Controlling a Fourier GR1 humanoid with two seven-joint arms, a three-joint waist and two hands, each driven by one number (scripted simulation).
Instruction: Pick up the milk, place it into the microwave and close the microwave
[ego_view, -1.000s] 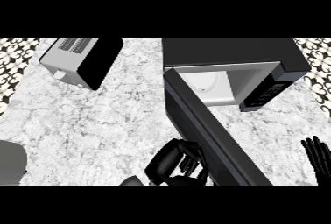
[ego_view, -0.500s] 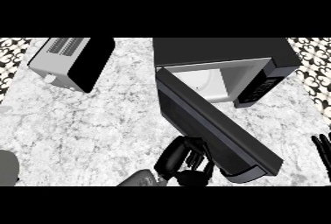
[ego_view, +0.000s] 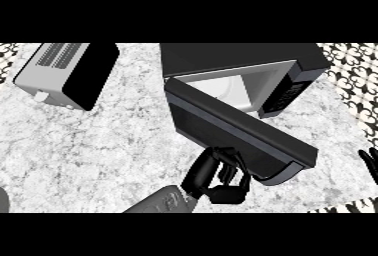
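Note:
The black microwave (ego_view: 244, 57) stands at the back right, its white inside (ego_view: 221, 87) still showing through a narrowing gap. Its door (ego_view: 236, 132) hangs about half closed, slanting from the hinge at the left down to the right. My left hand (ego_view: 215, 172) is curled, with its fingers (ego_view: 227, 156) against the door's outer face near its lower edge. At the view's right edge my right hand (ego_view: 369, 162) rests open, fingers up. The door hides most of the inside, and I see no milk.
A silver and black toaster (ego_view: 66, 75) lies at the back left of the marble counter (ego_view: 96, 150). Patterned tiles (ego_view: 354, 65) show along the right side. A dark rounded thing (ego_view: 3, 200) peeks in at the lower left edge.
The microwave door has swung further toward shut, and my left hand has followed it up and to the right. My right hand has slid closer to the right edge.

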